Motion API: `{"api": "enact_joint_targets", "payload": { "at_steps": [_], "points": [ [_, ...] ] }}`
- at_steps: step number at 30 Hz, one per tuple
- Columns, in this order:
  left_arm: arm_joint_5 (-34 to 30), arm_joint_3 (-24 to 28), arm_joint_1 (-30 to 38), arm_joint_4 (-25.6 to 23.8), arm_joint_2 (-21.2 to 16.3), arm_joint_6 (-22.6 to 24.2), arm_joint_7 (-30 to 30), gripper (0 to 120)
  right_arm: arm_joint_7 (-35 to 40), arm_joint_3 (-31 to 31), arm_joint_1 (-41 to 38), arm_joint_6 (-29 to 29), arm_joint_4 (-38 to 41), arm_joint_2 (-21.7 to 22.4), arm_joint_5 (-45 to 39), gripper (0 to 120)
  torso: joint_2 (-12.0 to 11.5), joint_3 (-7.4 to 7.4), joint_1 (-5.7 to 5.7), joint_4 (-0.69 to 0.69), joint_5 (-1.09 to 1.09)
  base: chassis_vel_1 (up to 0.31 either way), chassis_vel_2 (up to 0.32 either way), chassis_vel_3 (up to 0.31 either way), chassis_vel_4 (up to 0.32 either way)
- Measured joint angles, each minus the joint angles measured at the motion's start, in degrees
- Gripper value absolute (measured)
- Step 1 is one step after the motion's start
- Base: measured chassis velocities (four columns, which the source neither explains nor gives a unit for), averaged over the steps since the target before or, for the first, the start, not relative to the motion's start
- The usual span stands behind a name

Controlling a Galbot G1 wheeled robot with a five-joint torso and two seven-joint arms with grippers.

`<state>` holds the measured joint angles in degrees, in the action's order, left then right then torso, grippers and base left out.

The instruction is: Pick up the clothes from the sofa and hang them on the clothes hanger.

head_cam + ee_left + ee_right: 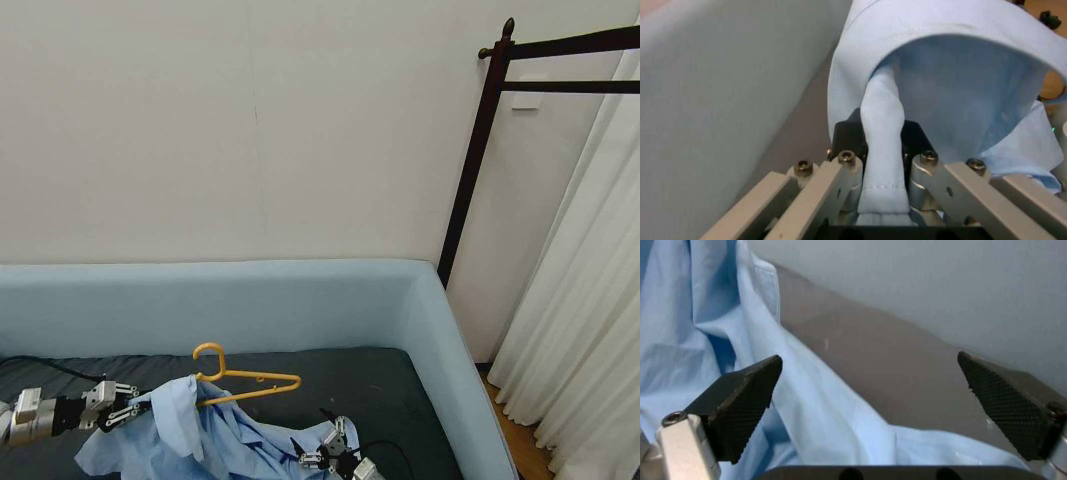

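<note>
Blue shirt [960, 100] fold clamped in left gripper [880, 150], giving firm hold near collar. Right gripper [870, 390] jaws wide apart over shirt on sofa [250, 300], probably ready for second grip. Yellow hanger [250, 385] partly under shirt; clothes rack [480, 150] well apart.

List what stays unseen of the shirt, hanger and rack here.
Head view: the blue shirt covers one end of the yellow hanger.
Head view: the right edge cuts off the clothes rack; the sofa hides its foot.
Head view: the bottom edge crops the shirt and the right end effector.
</note>
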<state>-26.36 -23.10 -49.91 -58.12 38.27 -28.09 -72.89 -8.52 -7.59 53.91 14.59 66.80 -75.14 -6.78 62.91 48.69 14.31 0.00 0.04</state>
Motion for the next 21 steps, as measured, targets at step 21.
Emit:
{"api": "enact_joint_targets", "payload": {
  "at_steps": [21],
  "points": [
    [4.15, -0.32, 2.15, 5.46, 2.14, -3.70, 1.26, 7, -0.30, 0.61, 0.22, -1.69, -3.52, -0.37, 11.31, 86, 0.00, 0.00, 0.00, -0.02, 0.02, 0.000, 0.000, 0.000, 0.000]
  ]
}}
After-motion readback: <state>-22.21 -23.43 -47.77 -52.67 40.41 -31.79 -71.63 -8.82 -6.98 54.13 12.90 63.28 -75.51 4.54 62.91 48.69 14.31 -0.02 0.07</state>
